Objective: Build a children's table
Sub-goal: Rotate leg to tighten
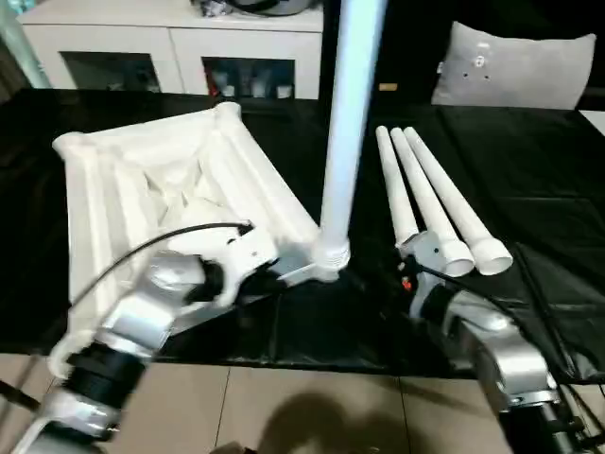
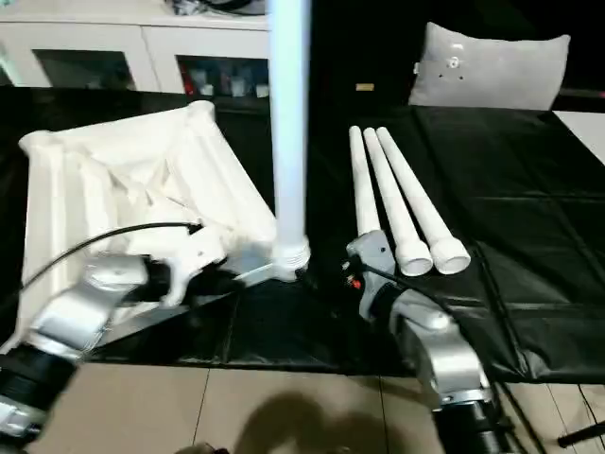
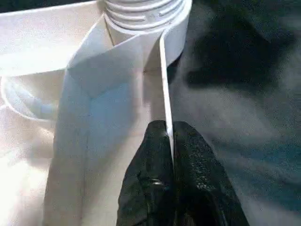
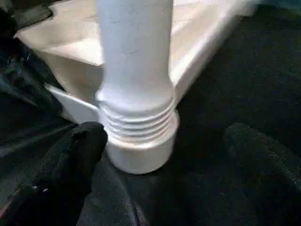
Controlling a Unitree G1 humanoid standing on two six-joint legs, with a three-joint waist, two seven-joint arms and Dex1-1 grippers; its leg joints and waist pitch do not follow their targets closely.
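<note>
Leg-fitting step in hand: left gripper (image 3: 170, 141) fingers clamped on a thin rib of the upturned tabletop (image 1: 170, 180) on the black surface (image 1: 529, 180), right gripper (image 4: 164, 155) fingers apart around the upright leg (image 1: 345, 123) in its corner socket (image 4: 141, 153), three spare legs (image 1: 435, 203) nearby, likely next needing a closing grip and twist to seat the threads.

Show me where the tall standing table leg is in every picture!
Left eye view: standing leg, centre, rising out the top.
Right eye view: left of centre.
Left wrist view: its threaded base at the top.
Right wrist view: upright, centre.
Shared landmark: the corner socket holding it.
</note>
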